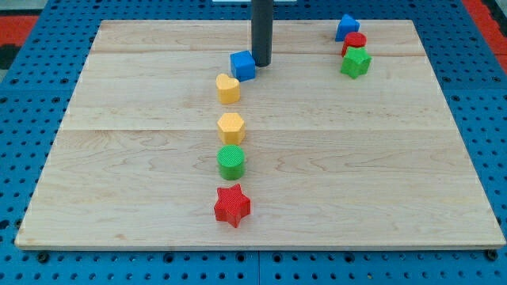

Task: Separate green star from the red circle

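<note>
The green star [356, 62] lies near the view's top right, touching the red circle [354, 42] just above it. A blue triangle-like block [346, 28] sits right above the red circle. My tip [261, 62] is at the lower end of the dark rod, at the view's top centre, right beside the blue cube [243, 65] on its right side. The tip is well to the left of the green star and red circle.
A yellow heart [228, 88], a yellow hexagon [230, 127], a green cylinder [232, 161] and a red star [232, 205] form a column down the middle of the wooden board [396, 174]. Blue pegboard surrounds the board.
</note>
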You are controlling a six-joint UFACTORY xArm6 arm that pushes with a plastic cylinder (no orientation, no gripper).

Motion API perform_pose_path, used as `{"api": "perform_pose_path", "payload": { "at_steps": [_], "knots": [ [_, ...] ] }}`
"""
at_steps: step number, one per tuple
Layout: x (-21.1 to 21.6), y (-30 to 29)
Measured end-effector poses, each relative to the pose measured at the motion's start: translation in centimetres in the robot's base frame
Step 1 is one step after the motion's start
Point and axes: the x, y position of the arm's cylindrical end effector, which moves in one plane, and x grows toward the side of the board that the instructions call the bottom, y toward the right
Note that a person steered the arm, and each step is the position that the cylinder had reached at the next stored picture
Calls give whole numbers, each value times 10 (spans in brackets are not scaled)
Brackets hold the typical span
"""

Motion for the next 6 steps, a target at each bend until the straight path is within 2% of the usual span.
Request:
{"api": "perform_pose_path", "payload": {
  "at_steps": [1, 2, 3, 4, 5, 6],
  "knots": [
    [13, 73],
    [46, 109],
    [43, 177],
    [26, 190],
    [3, 144],
    [-21, 59]
  ]
}}
